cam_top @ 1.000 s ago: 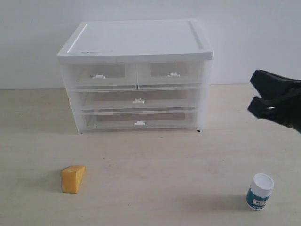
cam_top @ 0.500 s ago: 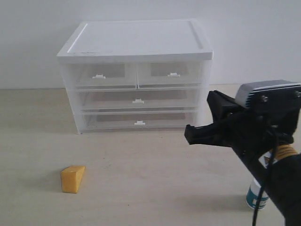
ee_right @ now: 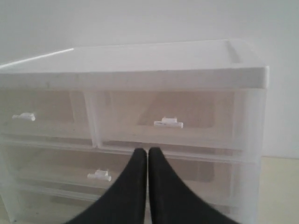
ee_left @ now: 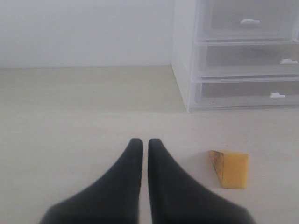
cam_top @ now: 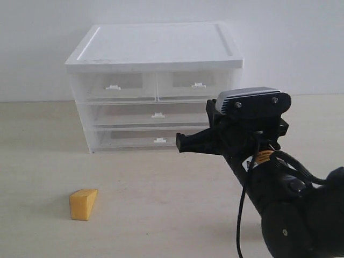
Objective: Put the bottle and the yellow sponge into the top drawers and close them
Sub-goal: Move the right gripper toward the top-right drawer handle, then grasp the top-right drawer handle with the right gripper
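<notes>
None of the task looks done yet: both top drawers (cam_top: 123, 83) are shut and seem empty. The right gripper (ee_right: 143, 151) is pressed together and holds nothing. It points at the front of the cabinet (cam_top: 156, 48), with the handle (ee_right: 168, 122) of one top drawer ahead of its tips and untouched. The left gripper (ee_left: 141, 141) is likewise pressed together and empty. The sponge (ee_left: 231, 168) lies on the table (ee_left: 70, 116) a little ahead of that gripper's tips and off to one side, apart from them. The bottle shows in no view (the right arm (cam_top: 290, 209) may hide it), so I cannot place it. What is left, by my reckoning: pull both drawers open, put one thing in each, and push them closed.
</notes>
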